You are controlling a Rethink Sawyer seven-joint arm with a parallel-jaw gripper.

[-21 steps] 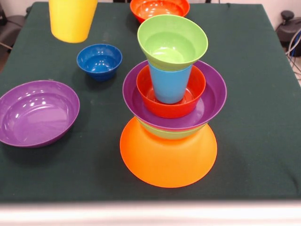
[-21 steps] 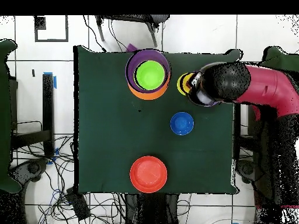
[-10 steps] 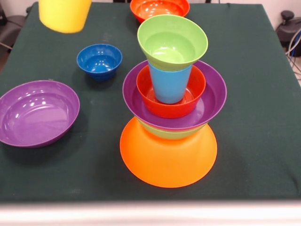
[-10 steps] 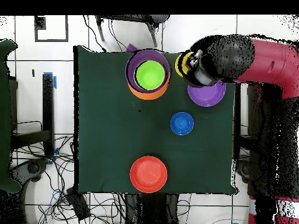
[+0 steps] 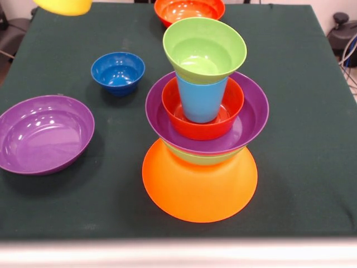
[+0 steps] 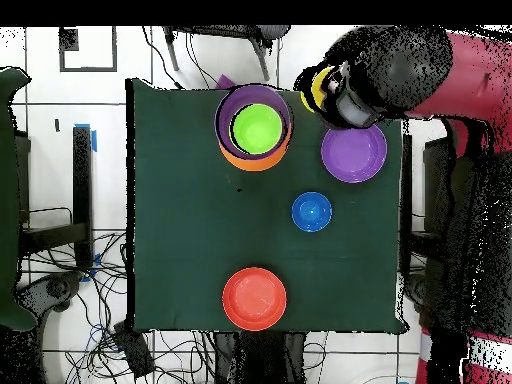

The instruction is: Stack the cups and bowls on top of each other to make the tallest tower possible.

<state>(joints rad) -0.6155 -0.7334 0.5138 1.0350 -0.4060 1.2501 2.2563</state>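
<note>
The tower [image 5: 199,187] stands on a big upturned orange bowl, with a green bowl, a purple bowl [image 5: 251,120], a red-orange bowl [image 5: 231,106], the light blue cup [image 5: 201,100] and a green bowl [image 5: 204,50] piled above it. Looking straight down, the tower [image 6: 255,128] shows as a green centre ringed in purple and orange. The yellow cup [image 5: 62,5] hangs in the air at the top left, only its bottom showing. In the overhead view my gripper [image 6: 333,92] is shut on the yellow cup [image 6: 318,88], to the right of the tower and apart from it.
A loose purple bowl [image 5: 44,134] [image 6: 354,152], a small dark blue bowl [image 5: 117,71] [image 6: 312,211] and a red-orange bowl [image 5: 189,10] [image 6: 254,298] sit upright on the green table [image 5: 301,67]. My arm [image 6: 420,70] reaches over the table's corner.
The yellow cup has risen with the gripper and drifted off toward the front view's top-left corner. In the overhead view the arm moved up, uncovering the loose purple bowl.
</note>
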